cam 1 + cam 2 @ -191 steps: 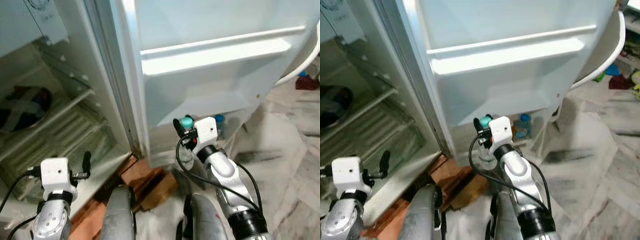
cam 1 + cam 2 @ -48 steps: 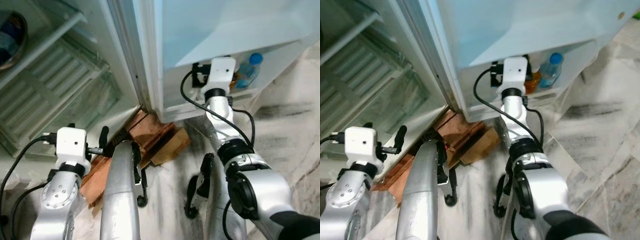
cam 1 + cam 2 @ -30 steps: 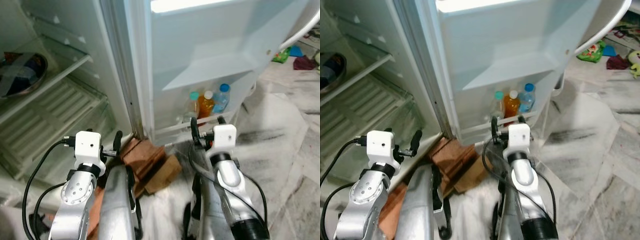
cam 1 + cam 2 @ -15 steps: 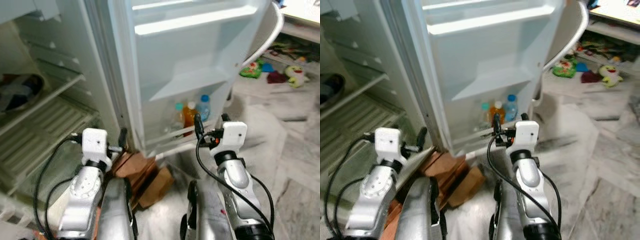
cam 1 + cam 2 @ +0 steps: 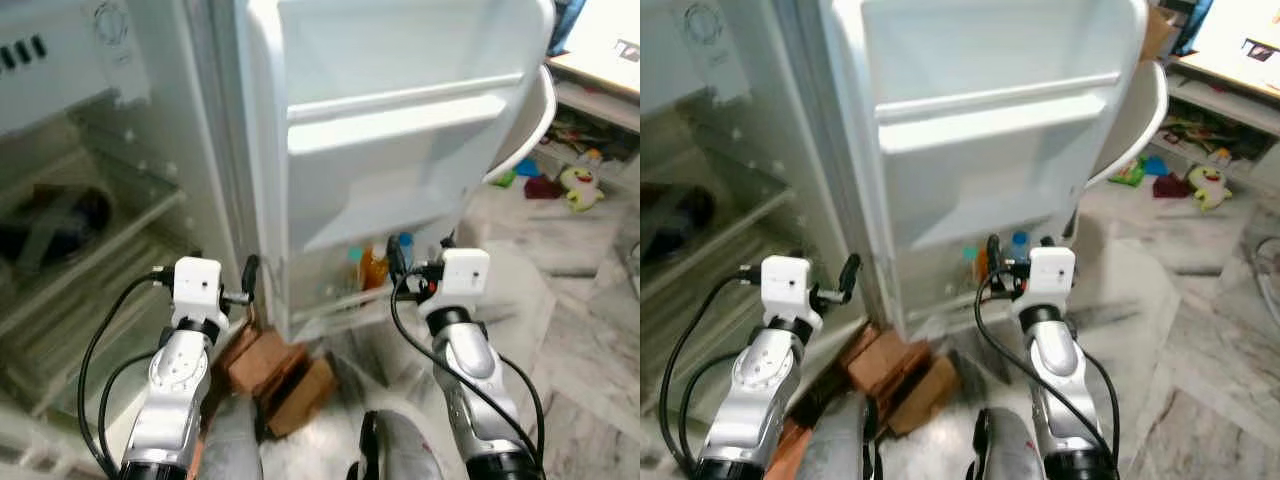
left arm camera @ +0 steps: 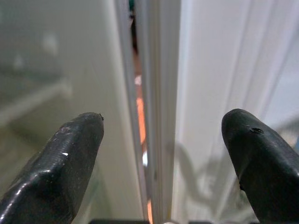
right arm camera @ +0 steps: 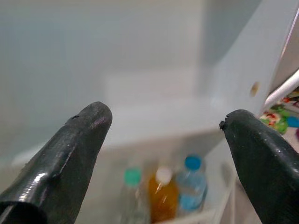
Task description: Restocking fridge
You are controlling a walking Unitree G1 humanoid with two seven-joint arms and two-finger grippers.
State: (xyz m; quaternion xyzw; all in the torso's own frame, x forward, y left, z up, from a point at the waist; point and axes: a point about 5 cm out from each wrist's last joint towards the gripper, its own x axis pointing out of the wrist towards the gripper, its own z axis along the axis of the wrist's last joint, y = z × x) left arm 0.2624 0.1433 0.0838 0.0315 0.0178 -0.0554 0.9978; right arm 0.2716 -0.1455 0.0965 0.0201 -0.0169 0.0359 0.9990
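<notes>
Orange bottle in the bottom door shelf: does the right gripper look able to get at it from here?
Probably yes. The right gripper is open and empty, facing the door above the orange bottle. Nothing lies between, though bottles stand close on either side.

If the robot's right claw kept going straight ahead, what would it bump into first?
Probably the white fridge door's inner panel, above the three bottles in the bottom shelf. The open right gripper points above them: a clear bottle with a green cap, an orange juice bottle and a blue-capped bottle. Depth is unclear.

Three bottles (image 7: 161,193) crowd bottom door bin, upper door shelf (image 5: 400,125) free
</notes>
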